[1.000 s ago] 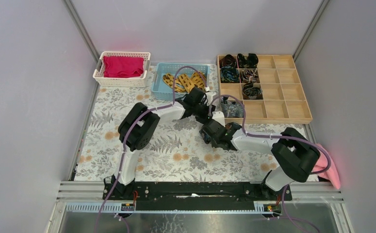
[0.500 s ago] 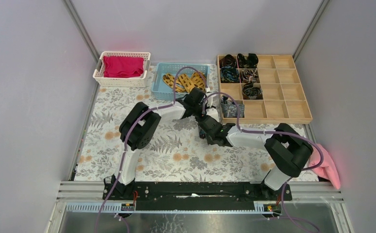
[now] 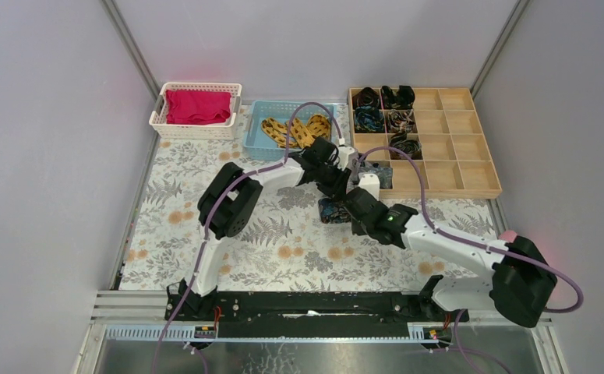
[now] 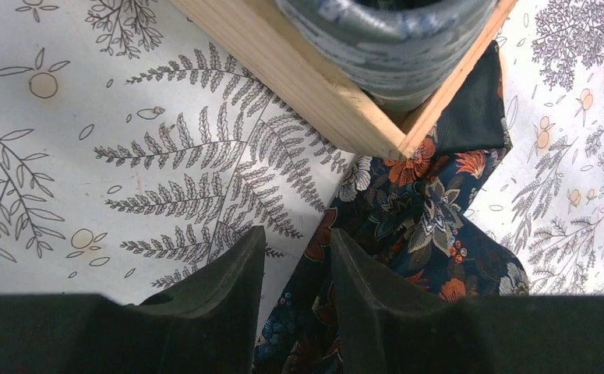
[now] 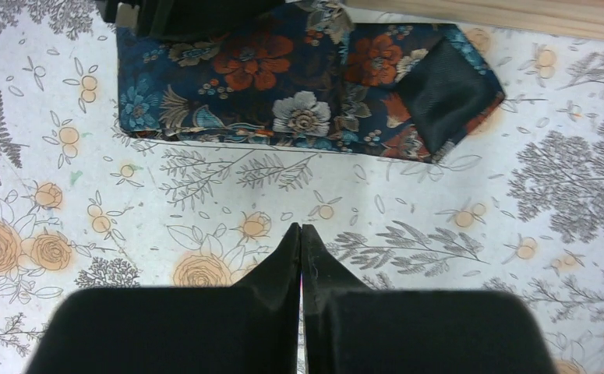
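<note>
**Left arm.** Rose from its base at the lower left of the top view, bent at the elbow and reached right to mid-frame. It ended at the lower left corner of the tray (image 3: 458, 175).

**Left gripper** (image 4: 297, 238). Pointed down at the table. Fingers (image 4: 228, 288) stood slightly apart, and the tablecloth (image 4: 88, 156) showed through the narrow gap. The edge of the tie (image 4: 415, 218) lay beneath that gap and under the right-hand finger.

**Right arm.** Stretched low from its base at the lower right of the top view, leftward to mid-frame. The wrist sat just right of the tie.

**Right gripper** (image 5: 300, 230). Fingers pressed together with nothing between them. The tips hung over bare tablecloth near the tie's lower edge, apart from it.

**Tie.** Dark blue with orange and white flowers, folded into a flat band, with black lining at the pointed end. Lay flat on the tablecloth at mid-frame in the top view, between the two grippers, its pointed end by the tray corner.

**Tray.** Wooden, divided into cells. Rolled ties filled the upper left cells. A grey roll (image 4: 392, 39) sat in the corner cell nearest the left gripper.

**Blue basket** (image 3: 253, 132). Upper centre, holding yellow patterned pieces (image 3: 294, 131).

**White basket** (image 3: 158, 117). Upper left, holding a red cloth (image 3: 197, 107).
</note>
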### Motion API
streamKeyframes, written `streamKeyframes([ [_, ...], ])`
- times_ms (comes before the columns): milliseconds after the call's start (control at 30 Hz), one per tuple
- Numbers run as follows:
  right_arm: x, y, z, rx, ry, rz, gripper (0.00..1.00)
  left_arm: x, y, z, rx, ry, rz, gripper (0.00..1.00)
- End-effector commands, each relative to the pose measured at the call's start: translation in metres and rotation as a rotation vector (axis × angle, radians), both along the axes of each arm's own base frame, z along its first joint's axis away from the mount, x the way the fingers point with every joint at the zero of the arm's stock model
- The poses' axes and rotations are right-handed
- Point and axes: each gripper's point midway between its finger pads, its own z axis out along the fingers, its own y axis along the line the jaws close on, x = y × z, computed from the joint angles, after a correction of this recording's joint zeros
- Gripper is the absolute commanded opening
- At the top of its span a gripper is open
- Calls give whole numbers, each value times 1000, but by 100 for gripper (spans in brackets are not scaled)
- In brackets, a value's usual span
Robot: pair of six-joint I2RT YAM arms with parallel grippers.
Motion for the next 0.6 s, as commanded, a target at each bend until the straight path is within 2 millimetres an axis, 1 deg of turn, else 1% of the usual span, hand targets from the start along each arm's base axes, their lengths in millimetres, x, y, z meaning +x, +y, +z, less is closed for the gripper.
streamKeyframes([
  [0,-1,-22,15,-35,-37,-79,0,-14,27,-34,135,64,42,44],
  [133,1,-20,20,-24,-57,-63,0,-33,37,-41,138,117,74,44],
  [200,3,-21,20,-35,-63,-60,0,-49,43,-45,144,145,80,44],
  [233,4,-20,20,-38,-66,-62,0,-51,44,-43,140,142,88,44],
  [333,6,-16,22,-29,-72,-48,0,-66,51,-44,144,164,106,44],
  [400,7,-14,24,-22,-75,-40,0,-78,50,-45,141,189,99,44],
  [500,8,-12,27,-11,-84,-33,0,-84,48,-47,155,184,104,44],
  [567,7,-10,28,4,-85,-21,0,-91,43,-46,130,231,89,44],
])
